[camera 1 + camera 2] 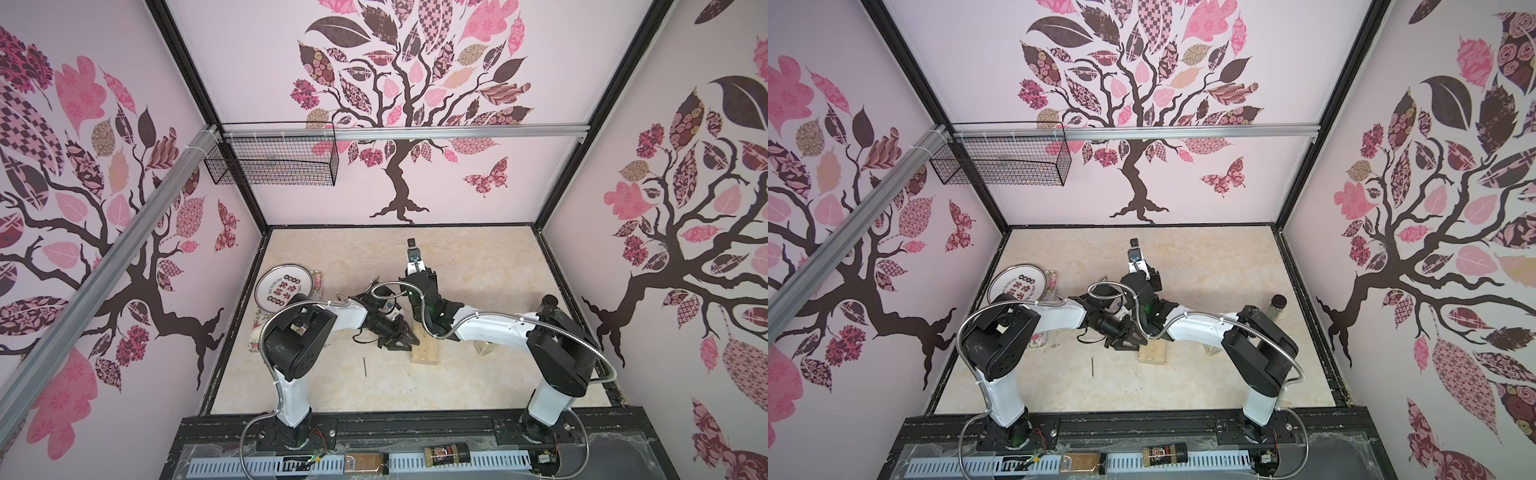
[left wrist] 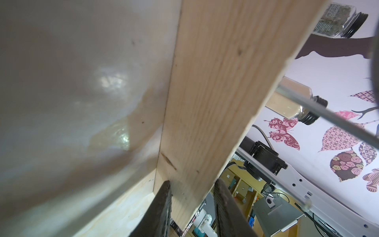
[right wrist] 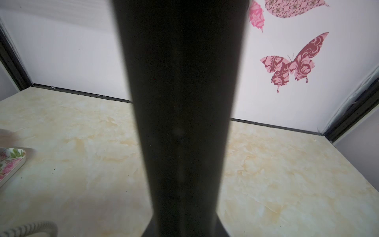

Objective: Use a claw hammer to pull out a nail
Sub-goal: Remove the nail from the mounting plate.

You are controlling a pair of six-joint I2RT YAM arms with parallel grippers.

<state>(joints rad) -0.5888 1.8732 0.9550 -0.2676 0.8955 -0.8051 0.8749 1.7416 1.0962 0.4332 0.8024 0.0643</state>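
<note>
A pale wooden block (image 1: 426,351) (image 2: 215,92) lies mid-table. My left gripper (image 1: 404,344) (image 2: 192,182) is shut on its near end, one dark finger (image 2: 163,205) against each side. My right gripper (image 1: 415,268) reaches over the block's far end and is shut on the claw hammer. The hammer's black handle (image 1: 412,247) (image 3: 182,102) stands roughly upright and fills the middle of the right wrist view, hiding the jaws. The hammer's head is hidden under the right arm. A loose nail (image 1: 365,368) (image 1: 1092,368) lies on the table left of the block; any nail in the block is hidden.
A round plate (image 1: 282,291) and a floral tray (image 3: 10,162) sit at the table's left. A dark-lidded jar (image 1: 550,301) stands at the right. A wire basket (image 1: 274,162) hangs on the back wall. Two spice bottles (image 1: 446,455) lie on the front rail.
</note>
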